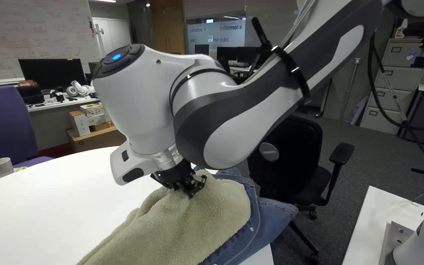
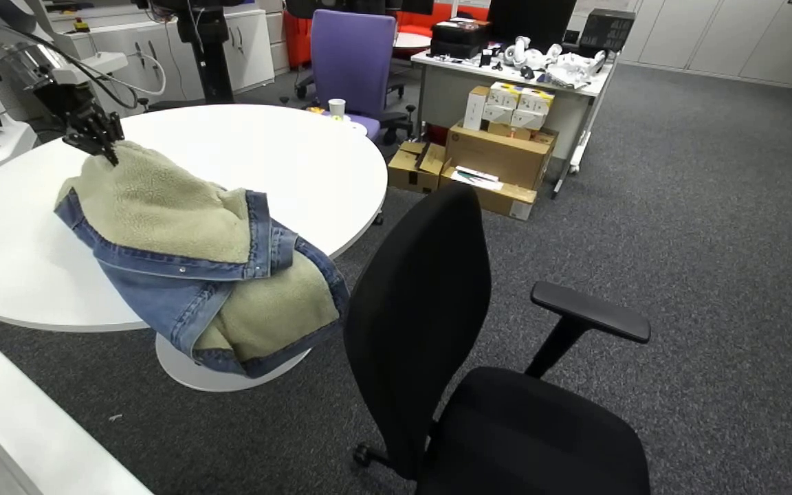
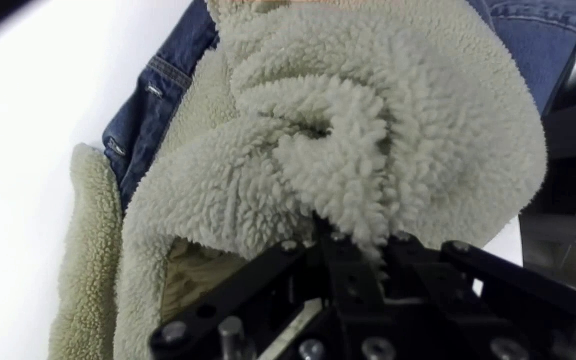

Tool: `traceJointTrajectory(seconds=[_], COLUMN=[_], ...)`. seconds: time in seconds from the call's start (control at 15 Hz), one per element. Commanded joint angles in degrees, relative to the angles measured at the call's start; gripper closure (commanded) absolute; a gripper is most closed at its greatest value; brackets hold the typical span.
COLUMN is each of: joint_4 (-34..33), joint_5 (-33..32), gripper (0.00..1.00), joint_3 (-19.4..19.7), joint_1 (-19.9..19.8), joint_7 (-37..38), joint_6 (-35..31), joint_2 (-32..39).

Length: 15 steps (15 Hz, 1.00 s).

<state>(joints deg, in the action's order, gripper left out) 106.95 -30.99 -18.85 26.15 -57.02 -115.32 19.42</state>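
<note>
A denim jacket with cream fleece lining (image 1: 197, 224) lies crumpled, mostly lining side up, on a round white table (image 1: 39, 217). It shows in both exterior views (image 2: 162, 213), and part of it hangs over the table edge beside the black chair. My gripper (image 1: 193, 189) points down at the jacket's upper part; it also shows in an exterior view (image 2: 108, 148). In the wrist view, a bunched fold of fleece (image 3: 358, 180) is pinched between the fingers of the gripper (image 3: 368, 245). The fingertips are partly hidden by the fleece. Blue denim edges (image 3: 153, 95) show at the left.
A black office chair (image 2: 423, 323) stands close to the table. A purple chair (image 2: 351, 62) stands on the far side, with a white cup (image 2: 336, 108) near it. Cardboard boxes (image 2: 499, 158) lie by a desk. A white surface (image 1: 385, 213) carries the robot's base.
</note>
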Motion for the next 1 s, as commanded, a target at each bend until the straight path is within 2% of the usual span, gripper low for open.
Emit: traceJointTrajectory(seconds=[0.0, 0.2, 0.47, 0.93], joint_4=[4.7, 5.04, 4.61, 8.83], joint_5=[-4.79, -2.39, 3.02, 17.7], gripper=[0.97, 0.97, 0.97, 0.97], joint_3=[1.13, -0.01, -1.97, -5.77], joint_1=[-0.75, -1.14, -1.53, -2.88], joint_7=[5.65, 8.87, 9.56, 1.62], joint_6=[2.87, 1.88, 0.79, 3.14], joint_2=[-5.02, -4.09, -3.4, -3.41])
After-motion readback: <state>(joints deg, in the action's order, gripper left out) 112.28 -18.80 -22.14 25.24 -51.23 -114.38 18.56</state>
